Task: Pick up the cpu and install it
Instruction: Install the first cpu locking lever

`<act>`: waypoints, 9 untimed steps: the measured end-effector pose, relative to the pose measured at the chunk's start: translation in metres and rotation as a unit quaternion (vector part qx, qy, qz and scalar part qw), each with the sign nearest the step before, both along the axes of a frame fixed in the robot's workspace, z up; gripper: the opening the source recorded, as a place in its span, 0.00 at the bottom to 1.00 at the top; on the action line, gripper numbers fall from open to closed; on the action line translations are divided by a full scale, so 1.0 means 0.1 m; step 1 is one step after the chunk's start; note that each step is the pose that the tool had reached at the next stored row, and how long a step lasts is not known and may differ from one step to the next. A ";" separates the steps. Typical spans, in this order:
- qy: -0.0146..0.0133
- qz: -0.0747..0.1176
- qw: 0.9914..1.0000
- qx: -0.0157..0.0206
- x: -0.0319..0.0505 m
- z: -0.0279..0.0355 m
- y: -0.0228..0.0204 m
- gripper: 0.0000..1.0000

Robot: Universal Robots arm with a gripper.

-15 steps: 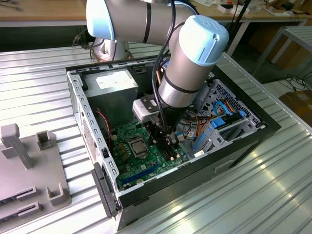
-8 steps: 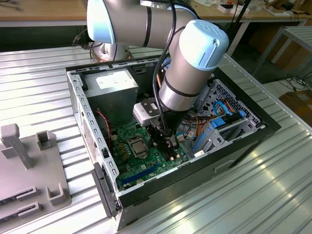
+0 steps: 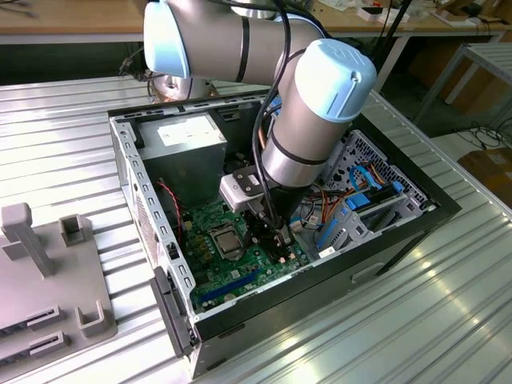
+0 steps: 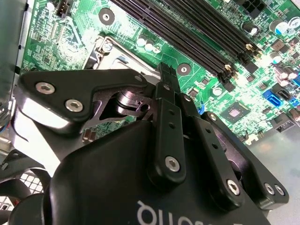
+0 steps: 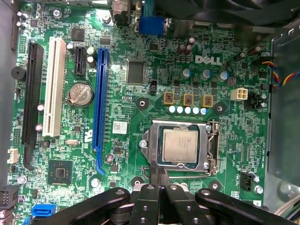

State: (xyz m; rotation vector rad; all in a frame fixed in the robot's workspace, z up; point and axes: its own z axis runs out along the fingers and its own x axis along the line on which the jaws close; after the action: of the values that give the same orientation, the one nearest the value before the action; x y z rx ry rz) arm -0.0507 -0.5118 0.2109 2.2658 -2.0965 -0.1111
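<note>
Cpu (image 5: 179, 146) looks already seated in your socket (image 5: 180, 146), and the gripper (image 5: 158, 176) sits just beside it, fingers pinched together, holding nothing.

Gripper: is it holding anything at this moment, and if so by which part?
Nothing is held. The gripper has its fingers closed together with nothing between them, just beside the socket where the cpu already sits.

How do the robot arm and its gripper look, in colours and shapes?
The arm has silver-grey round segments with pale blue caps, and black cables run along it. A small white box sits near its wrist. The gripper is matte black, with flat linked bars joined by silver screws.
</note>
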 end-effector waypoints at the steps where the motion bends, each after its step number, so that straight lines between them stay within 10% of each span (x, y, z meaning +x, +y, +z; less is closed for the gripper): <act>1: 0.000 0.000 1.000 0.000 0.000 -0.001 0.000 0.11; 9: 0.000 0.004 1.000 0.000 0.000 -0.039 0.004 0.11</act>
State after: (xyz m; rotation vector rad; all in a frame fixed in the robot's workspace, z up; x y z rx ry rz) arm -0.0507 -0.5114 0.2070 2.2750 -2.0864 -0.1111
